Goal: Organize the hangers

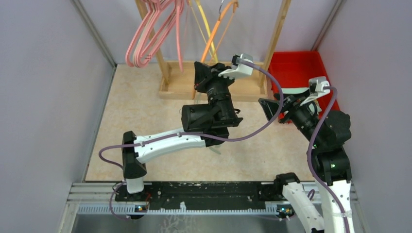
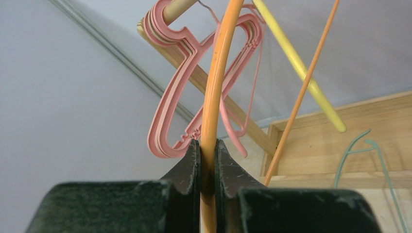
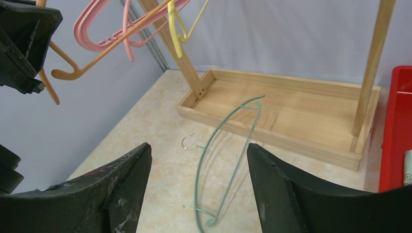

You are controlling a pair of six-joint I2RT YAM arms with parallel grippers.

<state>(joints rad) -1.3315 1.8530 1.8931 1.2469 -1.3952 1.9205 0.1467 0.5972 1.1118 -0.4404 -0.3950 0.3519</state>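
Note:
My left gripper (image 2: 207,145) is shut on the thick orange hanger (image 2: 214,97), whose arm rises between the jaws toward the rack's rail. Several pink hangers (image 2: 167,121) hang from that rail, with a yellow hanger (image 2: 301,68) to their right. In the top view the left gripper (image 1: 204,73) sits in front of the rack, under the orange hanger (image 1: 214,39) and right of the pink hangers (image 1: 145,41). A pale green hanger (image 3: 224,141) lies on the table with its end resting on the rack base. My right gripper (image 3: 198,160) hovers to the right of it, open and holding nothing.
The wooden rack (image 1: 167,87) stands at the back with a tray-like base (image 3: 291,121) and two uprights. A red bin (image 1: 296,68) sits at the back right, beside my right arm. Grey walls close both sides.

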